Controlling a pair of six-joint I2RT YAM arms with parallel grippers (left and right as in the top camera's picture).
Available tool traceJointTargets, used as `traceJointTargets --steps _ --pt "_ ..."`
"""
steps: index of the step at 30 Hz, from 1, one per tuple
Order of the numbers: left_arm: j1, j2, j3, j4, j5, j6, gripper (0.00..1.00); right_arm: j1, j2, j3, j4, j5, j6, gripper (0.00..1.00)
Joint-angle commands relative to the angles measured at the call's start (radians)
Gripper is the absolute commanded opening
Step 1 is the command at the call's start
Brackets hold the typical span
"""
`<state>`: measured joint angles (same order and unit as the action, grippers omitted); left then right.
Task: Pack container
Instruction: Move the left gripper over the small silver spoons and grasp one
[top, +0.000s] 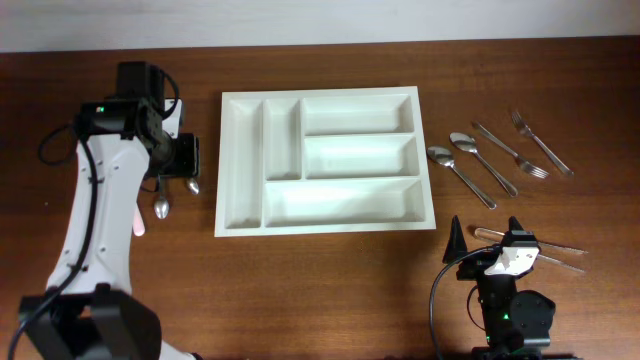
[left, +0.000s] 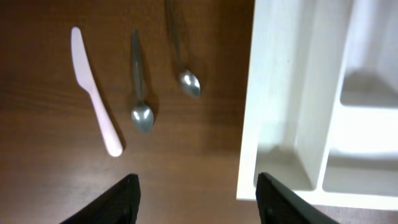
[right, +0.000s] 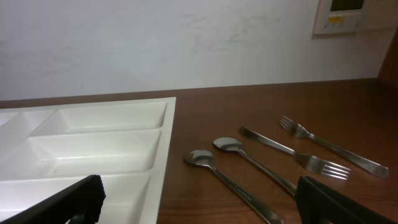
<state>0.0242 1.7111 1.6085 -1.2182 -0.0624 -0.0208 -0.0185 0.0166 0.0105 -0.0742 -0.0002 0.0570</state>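
Steel teaspoon (left: 137, 81) just ahead of our spread left gripper (left: 202, 199) (right gripper (right: 199, 190) spread too): let's straddle its handle squarely.

White left arm (top: 90, 215), black end effector (left: 198, 196)

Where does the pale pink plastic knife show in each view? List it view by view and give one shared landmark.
Overhead: the pale pink knife lies at far left, partly hidden by the left arm.
Left wrist: upper left, just left of a spoon.
Right wrist: not in it.
Landmark: the white cutlery tray, seen in all three.
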Motion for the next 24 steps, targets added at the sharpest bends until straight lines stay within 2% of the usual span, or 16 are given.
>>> traceJointTargets --steps 1,6,12,20,23,24 --pt "-0.002 0.042 0.019 0.023 0.011 -0.071 0.61 0.006 -0.006 -0.005 -0.006 0.006 0.008 0.99" --pt "0.005 0.095 0.016 0.101 0.011 -0.094 0.56 0.006 -0.006 -0.005 -0.005 0.006 0.008 0.99" --pt "0.043 0.18 0.016 0.168 0.016 -0.152 0.56 0.006 -0.006 -0.005 -0.006 0.006 0.008 0.99" --pt "0.075 0.348 0.016 0.253 0.028 -0.151 0.54 0.006 -0.006 -0.005 -0.005 0.006 0.008 0.99" --pt "0.075 0.388 0.016 0.291 0.054 -0.151 0.49 0.006 -0.006 -0.005 -0.005 0.006 0.008 0.99" --pt "0.075 0.408 0.016 0.31 0.068 -0.15 0.45 0.006 -0.006 -0.005 -0.005 0.006 0.008 0.99"
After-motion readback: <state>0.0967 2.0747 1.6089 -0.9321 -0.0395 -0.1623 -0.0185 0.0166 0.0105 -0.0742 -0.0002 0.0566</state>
